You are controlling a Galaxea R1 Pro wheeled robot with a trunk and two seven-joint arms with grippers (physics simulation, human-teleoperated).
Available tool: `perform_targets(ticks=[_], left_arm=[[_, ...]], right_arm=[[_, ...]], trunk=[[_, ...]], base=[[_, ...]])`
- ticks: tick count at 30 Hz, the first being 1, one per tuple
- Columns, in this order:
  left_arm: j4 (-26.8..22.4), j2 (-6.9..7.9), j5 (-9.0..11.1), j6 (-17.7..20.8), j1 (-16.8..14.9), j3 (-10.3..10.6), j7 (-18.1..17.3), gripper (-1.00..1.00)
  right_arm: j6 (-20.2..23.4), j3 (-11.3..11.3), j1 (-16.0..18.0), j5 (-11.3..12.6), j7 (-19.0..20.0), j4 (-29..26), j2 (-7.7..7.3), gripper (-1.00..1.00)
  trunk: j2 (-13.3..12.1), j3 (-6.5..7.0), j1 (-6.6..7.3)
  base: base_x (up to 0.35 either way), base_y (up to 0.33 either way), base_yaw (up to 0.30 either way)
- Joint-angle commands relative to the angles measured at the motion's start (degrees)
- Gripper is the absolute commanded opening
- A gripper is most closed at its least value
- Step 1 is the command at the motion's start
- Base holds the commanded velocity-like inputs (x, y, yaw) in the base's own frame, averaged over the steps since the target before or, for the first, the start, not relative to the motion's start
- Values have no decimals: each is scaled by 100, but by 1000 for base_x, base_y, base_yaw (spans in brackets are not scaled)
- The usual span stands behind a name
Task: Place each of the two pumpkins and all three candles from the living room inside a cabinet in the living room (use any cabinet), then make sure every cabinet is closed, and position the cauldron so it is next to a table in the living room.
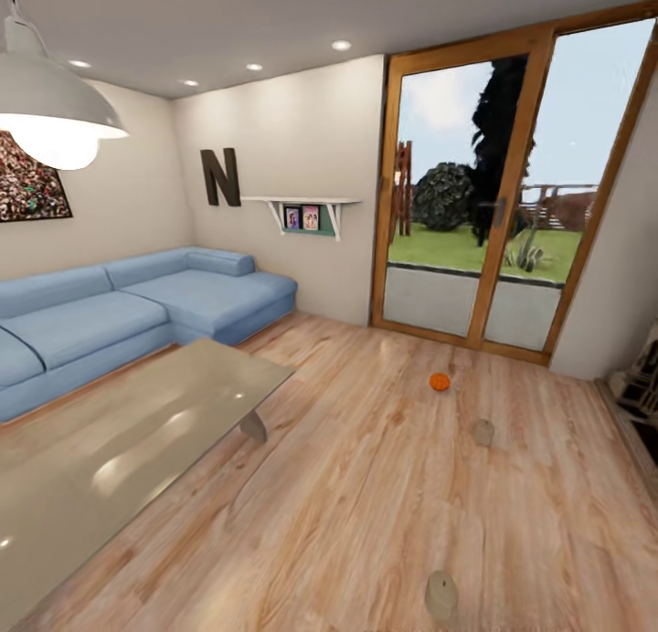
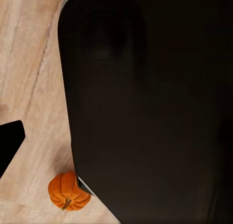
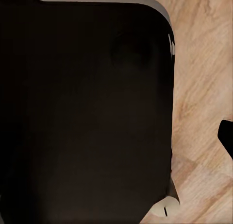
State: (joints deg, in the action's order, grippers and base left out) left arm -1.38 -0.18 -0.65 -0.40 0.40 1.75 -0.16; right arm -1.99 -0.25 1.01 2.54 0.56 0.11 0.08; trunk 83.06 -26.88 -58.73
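One small orange pumpkin [image 1: 440, 382] lies on the wood floor in front of the glass door. A beige candle [image 1: 483, 432] stands a little nearer than it, and a second candle [image 1: 441, 595] stands close to the head view's bottom edge. In the left wrist view a pumpkin [image 2: 69, 191] rests on the floor right against my black base [image 2: 145, 107]. A black finger [image 2: 9, 141] pokes in at that picture's edge, and another dark finger [image 3: 226, 136] shows in the right wrist view beside the base [image 3: 87, 112]. The cabinet and the cauldron are out of view.
A glass-topped coffee table [image 1: 110, 449] stands at the left, with a blue corner sofa [image 1: 137, 303] behind it. A wood-framed sliding glass door [image 1: 503, 203] is in the far wall. An ornate fireplace edge [image 1: 640, 385] shows at the right. Open floor lies ahead.
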Motion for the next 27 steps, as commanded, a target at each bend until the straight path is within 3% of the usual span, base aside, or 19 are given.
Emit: perform_targets(ticks=[1, 9, 20, 27], left_arm=[[-12, 0, -6, -4, 4, 43, -2, 100], [-12, 7, -5, -4, 4, 78, 2, 100], [-12, 9, -5, -4, 4, 80, -2, 100], [-12, 7, -5, -4, 4, 72, 0, 100]], right_arm=[[-21, -1, 4, 27, 6, 7, 1, 100], [-21, -1, 4, 27, 6, 7, 1, 100], [-28, 0, 4, 27, 6, 7, 1, 100], [-31, -1, 4, 27, 6, 7, 1, 100]], trunk=[[2, -5, 0], [2, -5, 0], [2, -5, 0], [2, -5, 0]], base=[[0, 0, -292], [127, 0, -284], [311, 0, -54], [146, 48, -234]])
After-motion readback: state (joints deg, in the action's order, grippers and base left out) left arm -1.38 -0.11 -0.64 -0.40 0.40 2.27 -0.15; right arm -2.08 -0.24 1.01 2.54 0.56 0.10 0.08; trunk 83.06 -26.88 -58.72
